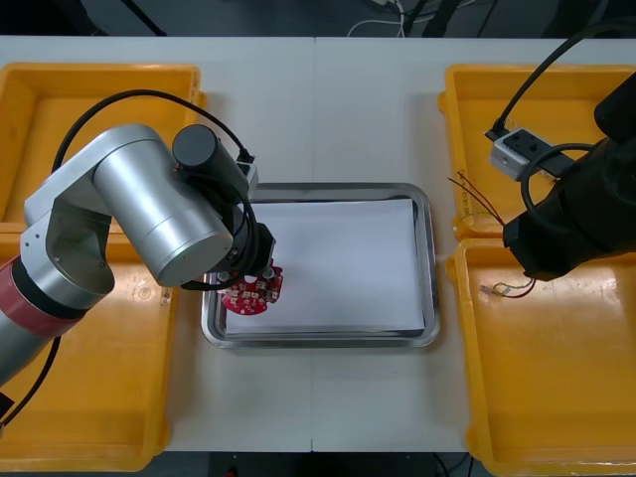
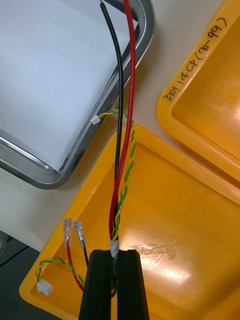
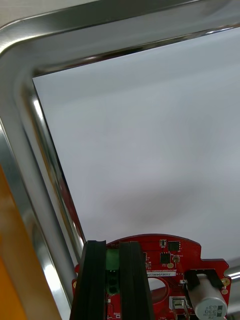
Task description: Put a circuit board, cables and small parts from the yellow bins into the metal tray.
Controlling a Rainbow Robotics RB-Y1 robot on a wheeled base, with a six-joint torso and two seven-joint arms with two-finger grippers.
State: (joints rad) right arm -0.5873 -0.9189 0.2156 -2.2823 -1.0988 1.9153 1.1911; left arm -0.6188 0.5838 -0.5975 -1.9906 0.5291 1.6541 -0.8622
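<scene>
Four yellow bins (image 1: pixel 89 84), one tray (image 1: pixel 429 260), board (image 1: pixel 252 297), cable bundle (image 2: pixel 124 165).

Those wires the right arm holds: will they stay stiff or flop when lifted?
Probably floppy: from the right gripper the cable bundle runs in loose curves, its ends trailing free. Likely light, being thin wires. It may snag on the yellow bin.

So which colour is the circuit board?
Red; left gripper holds the circuit board; left wrist view shows best.

The circuit board (image 1: pixel 253 294) is red; the tray (image 1: pixel 318 339) is silver, white inside. The bins (image 1: pixel 556 397) are yellow, the cables (image 2: pixel 119 200) red, black and twisted yellow-green.
</scene>
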